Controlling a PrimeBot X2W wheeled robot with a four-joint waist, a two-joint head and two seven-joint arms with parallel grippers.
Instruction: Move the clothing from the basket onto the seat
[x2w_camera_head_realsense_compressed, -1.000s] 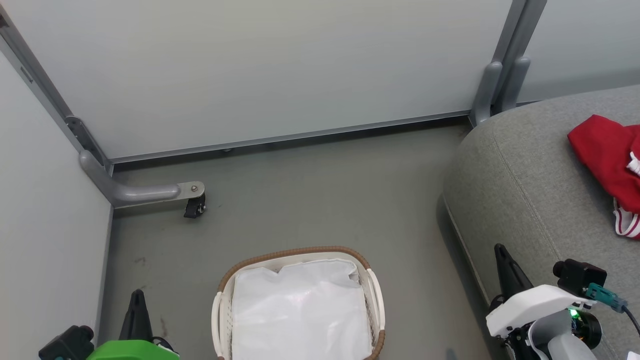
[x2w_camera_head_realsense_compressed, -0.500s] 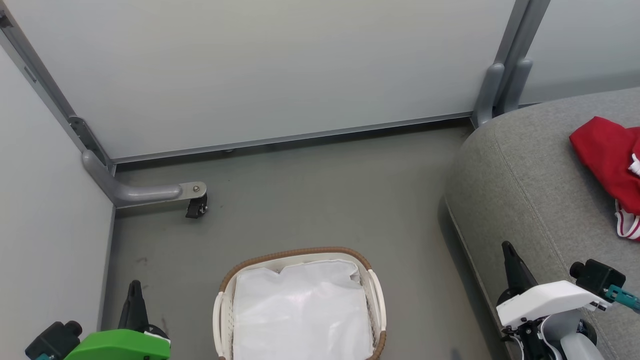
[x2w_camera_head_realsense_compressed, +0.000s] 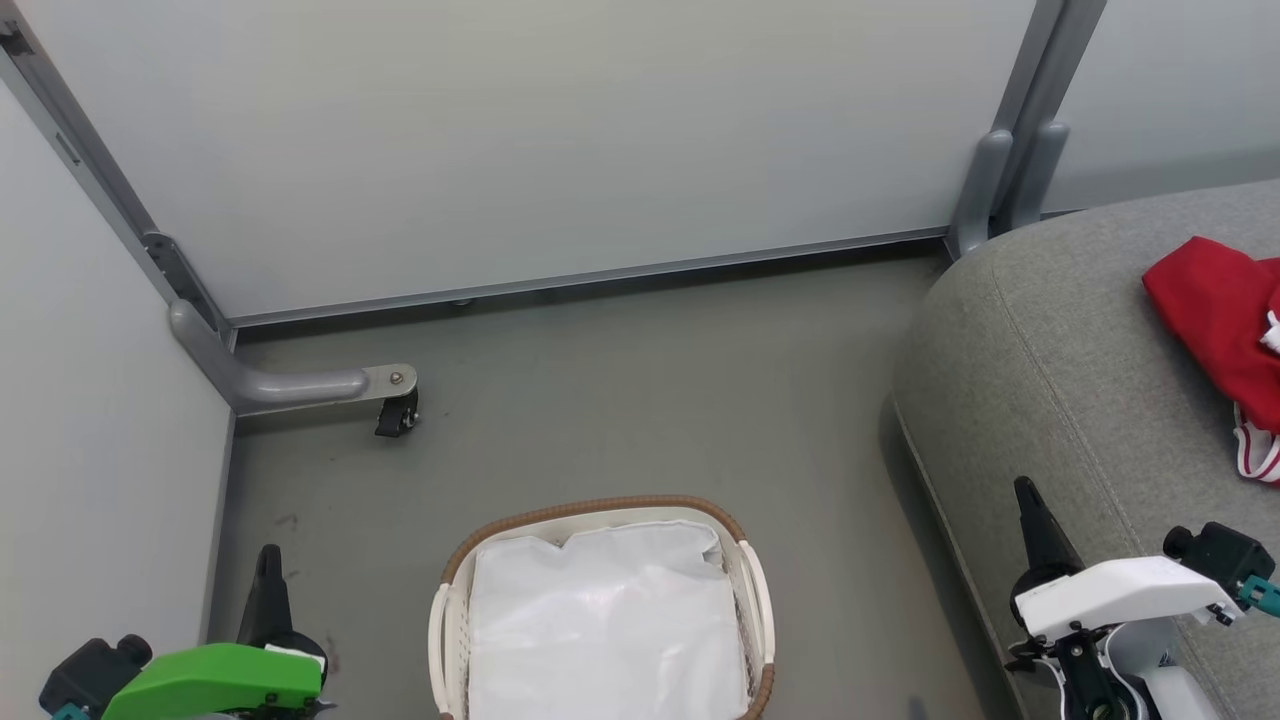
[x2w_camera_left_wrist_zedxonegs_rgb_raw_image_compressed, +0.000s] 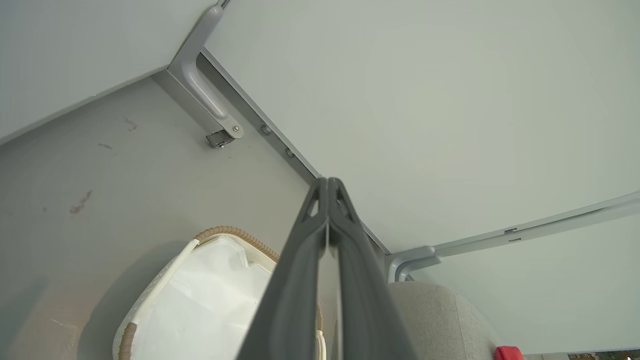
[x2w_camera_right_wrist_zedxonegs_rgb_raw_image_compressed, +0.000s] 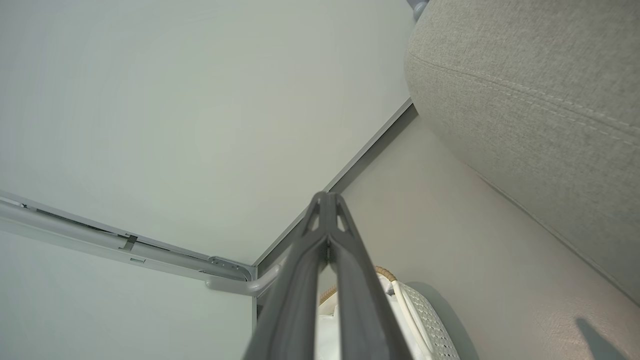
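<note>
The red clothing (x2w_camera_head_realsense_compressed: 1215, 315) with white stripe trim lies on the grey seat (x2w_camera_head_realsense_compressed: 1050, 350) at the right edge of the head view; a sliver of that clothing (x2w_camera_left_wrist_zedxonegs_rgb_raw_image_compressed: 507, 353) shows in the left wrist view. The white basket (x2w_camera_head_realsense_compressed: 600, 510) with its brown rim stands on the floor at bottom centre, and only its white liner (x2w_camera_head_realsense_compressed: 605, 620) shows inside. My left gripper (x2w_camera_head_realsense_compressed: 268, 560) is shut at the lower left, apart from the basket. My right gripper (x2w_camera_head_realsense_compressed: 1028, 495) is shut at the lower right, over the seat's front edge. Both hold nothing, as their wrist views, left (x2w_camera_left_wrist_zedxonegs_rgb_raw_image_compressed: 327, 182) and right (x2w_camera_right_wrist_zedxonegs_rgb_raw_image_compressed: 327, 197), show.
Pale partition walls (x2w_camera_head_realsense_compressed: 550, 140) close off the back and left. A grey bracket foot with a small black caster (x2w_camera_head_realsense_compressed: 395, 412) stands on the floor at the left. A grey post (x2w_camera_head_realsense_compressed: 1010, 170) rises at the seat's far corner. Bare grey floor (x2w_camera_head_realsense_compressed: 650, 390) lies between basket and wall.
Both arms have risen slightly in the head view, the left toward the left edge and the right toward the right. The whole picture has shifted slightly, so the camera moved. The clothing stays on the seat.
</note>
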